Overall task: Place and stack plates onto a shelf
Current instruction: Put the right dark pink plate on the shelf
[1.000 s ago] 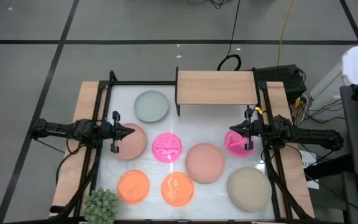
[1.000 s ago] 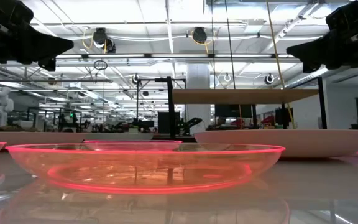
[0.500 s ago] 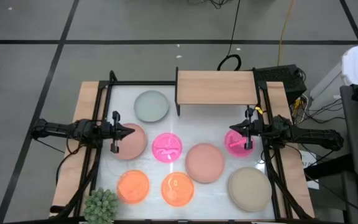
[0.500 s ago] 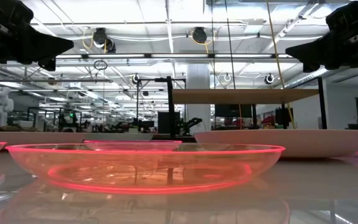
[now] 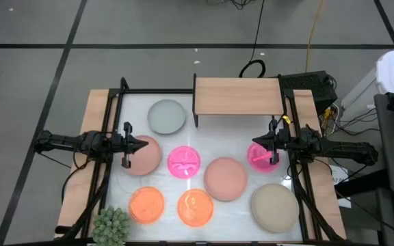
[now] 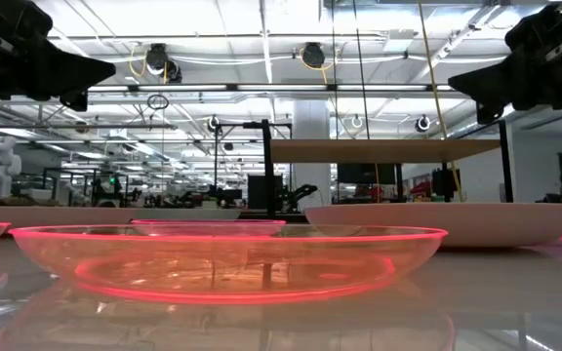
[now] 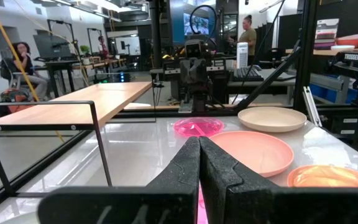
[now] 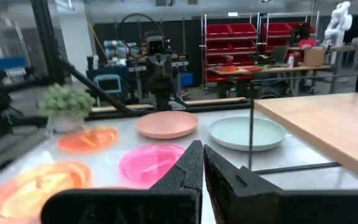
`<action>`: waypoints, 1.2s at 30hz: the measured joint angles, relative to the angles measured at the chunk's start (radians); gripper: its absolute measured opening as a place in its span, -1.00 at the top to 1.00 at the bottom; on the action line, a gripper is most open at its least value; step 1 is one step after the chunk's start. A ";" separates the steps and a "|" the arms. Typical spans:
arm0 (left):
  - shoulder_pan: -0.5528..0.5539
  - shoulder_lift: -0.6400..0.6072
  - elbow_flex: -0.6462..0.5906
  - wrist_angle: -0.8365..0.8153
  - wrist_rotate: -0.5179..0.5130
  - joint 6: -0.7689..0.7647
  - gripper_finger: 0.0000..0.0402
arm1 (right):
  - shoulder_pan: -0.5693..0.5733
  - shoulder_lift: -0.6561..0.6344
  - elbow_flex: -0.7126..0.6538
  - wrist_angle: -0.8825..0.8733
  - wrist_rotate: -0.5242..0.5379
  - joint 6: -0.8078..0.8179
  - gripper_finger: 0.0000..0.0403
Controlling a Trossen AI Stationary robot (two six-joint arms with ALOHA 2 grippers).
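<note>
Two arms poised over a table of plates, shelf point(image 5: 238, 96) bare, nothing stacked yet.

Left gripper point(image 5: 144, 145) hung over the dusty-pink plate point(image 5: 149, 158) at table's left, fingers point(image 7: 188, 168) pressed together, holding nothing; right gripper point(image 5: 254, 143) hung over the small magenta plate point(image 5: 260, 158) at right, fingers point(image 8: 191, 165) likewise closed & empty. Shelf stood at far edge, centre-right, w/ grey-green plate point(image 5: 166, 116) just left of it. Other plates lay apart across the table: magenta point(image 5: 184, 162) in the middle, pink point(image 5: 225, 178) beside it, two orange point(image 5: 146, 203) point(image 5: 195, 207) near, beige point(image 5: 273, 208) near right. Plant point(image 5: 111, 225) at near-left corner. Step judged: pre-pick, no plate lifted. Next move likely needs a gripper to open, drop to a rim & grip before carrying to shelf.
</note>
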 joint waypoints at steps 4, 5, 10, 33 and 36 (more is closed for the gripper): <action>0.000 0.000 0.000 0.000 0.000 0.000 0.98 | 0.000 0.004 0.009 0.016 0.003 0.029 1.00; 0.000 0.000 0.000 0.000 0.000 0.000 0.98 | 0.000 0.006 0.016 0.016 0.003 0.045 1.00; 0.000 0.001 0.000 0.000 0.000 0.000 0.98 | 0.001 0.054 0.096 -0.011 0.000 0.070 1.00; 0.000 0.002 0.000 0.000 0.000 0.000 0.98 | 0.001 0.612 0.916 -0.448 -0.004 0.054 1.00; 0.000 0.002 0.000 0.000 0.000 0.000 0.98 | 0.001 0.699 1.024 -0.531 -0.004 0.086 1.00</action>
